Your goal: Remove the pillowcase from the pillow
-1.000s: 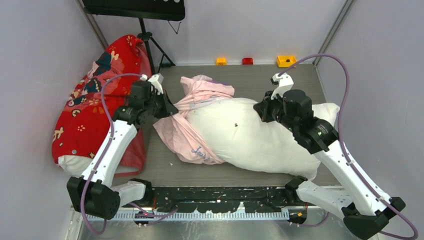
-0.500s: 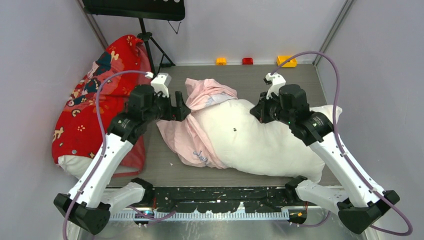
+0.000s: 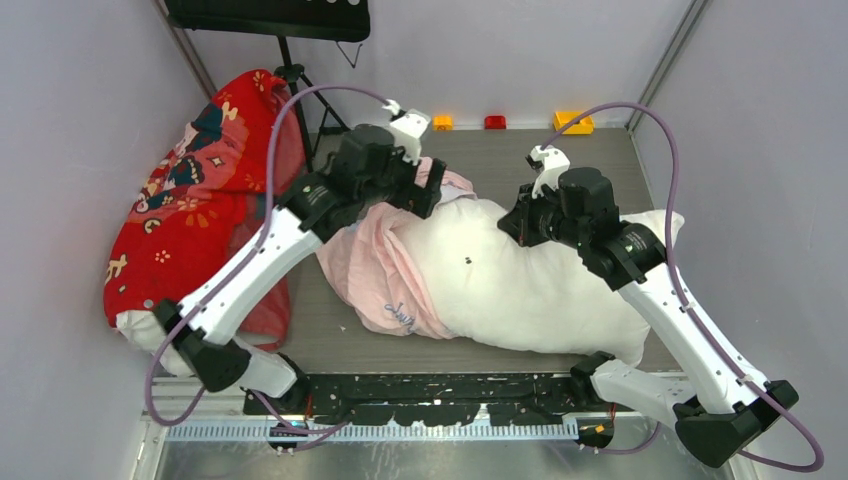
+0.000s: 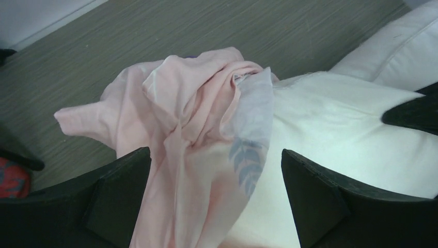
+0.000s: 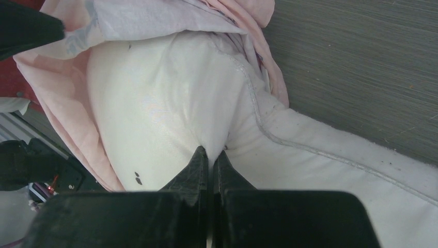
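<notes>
Right tool point(image 5: 210, 153) pinches pillow point(image 5: 155, 103); left tool point(image 4: 216, 153) spread wide.

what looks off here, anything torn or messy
The pillowcase is bunched up, lining showing, around the left end of the pillow, as expected when half peeled. The white pillow carries a few small dark specks. No tear shows.

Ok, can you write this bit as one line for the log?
left gripper: open over pillowcase | right gripper: shut on pillow | pillowcase: partly off
</notes>
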`<state>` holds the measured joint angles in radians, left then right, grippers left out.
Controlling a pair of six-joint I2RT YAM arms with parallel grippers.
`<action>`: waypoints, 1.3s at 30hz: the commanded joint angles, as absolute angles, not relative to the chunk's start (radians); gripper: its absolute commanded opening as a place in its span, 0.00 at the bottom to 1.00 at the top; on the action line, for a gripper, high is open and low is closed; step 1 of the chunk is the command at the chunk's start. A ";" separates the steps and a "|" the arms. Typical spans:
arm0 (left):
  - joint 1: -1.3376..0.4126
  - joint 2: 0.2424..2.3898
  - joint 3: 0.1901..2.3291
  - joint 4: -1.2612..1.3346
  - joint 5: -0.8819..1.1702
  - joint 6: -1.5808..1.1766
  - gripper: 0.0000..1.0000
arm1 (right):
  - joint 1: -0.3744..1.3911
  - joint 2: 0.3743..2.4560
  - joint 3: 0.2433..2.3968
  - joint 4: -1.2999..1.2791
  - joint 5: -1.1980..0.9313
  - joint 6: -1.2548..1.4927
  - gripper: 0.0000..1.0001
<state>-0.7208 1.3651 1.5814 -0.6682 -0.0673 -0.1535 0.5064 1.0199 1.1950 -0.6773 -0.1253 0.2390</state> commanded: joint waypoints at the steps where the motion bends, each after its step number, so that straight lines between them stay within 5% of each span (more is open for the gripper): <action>1: -0.757 1.516 1.730 -0.822 -0.166 -0.070 1.00 | 0.504 0.988 1.248 -0.546 -0.170 0.257 0.00; 9: -0.697 1.661 1.761 -0.871 -0.310 -0.115 0.98 | 0.506 0.967 1.247 -0.559 -0.161 0.252 0.00; 15: -0.428 1.656 1.691 -0.872 -0.246 -0.232 0.77 | 0.505 0.907 1.223 -0.561 -0.130 0.247 0.00; 23: -0.155 1.578 1.515 -0.777 -0.117 -0.289 0.62 | 0.506 0.791 1.163 -0.544 -0.053 0.236 0.00; 30: -0.132 1.545 1.460 -0.747 -0.037 -0.316 0.60 | 0.505 0.624 1.045 -0.436 0.309 0.287 0.00; 39: -0.132 1.463 1.420 -0.719 0.107 -0.377 0.55 | 0.505 0.629 1.053 -0.456 0.307 0.303 0.00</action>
